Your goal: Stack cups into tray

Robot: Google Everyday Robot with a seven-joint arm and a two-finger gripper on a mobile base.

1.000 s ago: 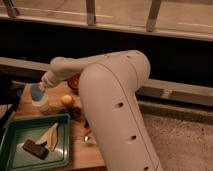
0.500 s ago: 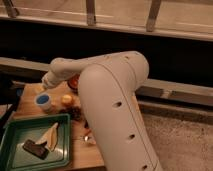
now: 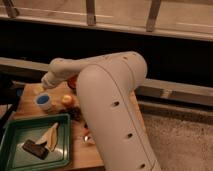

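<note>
Blue cup (image 3: pixel 43 101) stands upright on the board (image 3: pixel 26 109), mouth up, outside the tray (image 3: pixel 35 120) and just beyond its far rim. Gripper (image 3: pixel 46 85) hangs just above and behind the cup, not touching it. Pincer is apart and, as far as I can see, holds nothing. 2nd cup: can't pick it out for sure.

What could go wrong, IMO:
- Cup is small and prob. light. If the gripper comes down off-centre, one finger hits the rim and tips the cup or shoves it.
- Yellow ball (image 3: pixel 66 100) lies near, to the cup's right. A sideways nudge sends the cup into it, or the ball rolls.
- Tray isn't bare: a dark slab (image 3: pixel 34 148) and a tan wedge (image 3: pixel 50 136) lie in it. Cup set on either would sit tilted, so stacking fails.
- Arm (image 3: pixel 110 110) hides much of the board, so whatever lies under it can get bumped.
</note>
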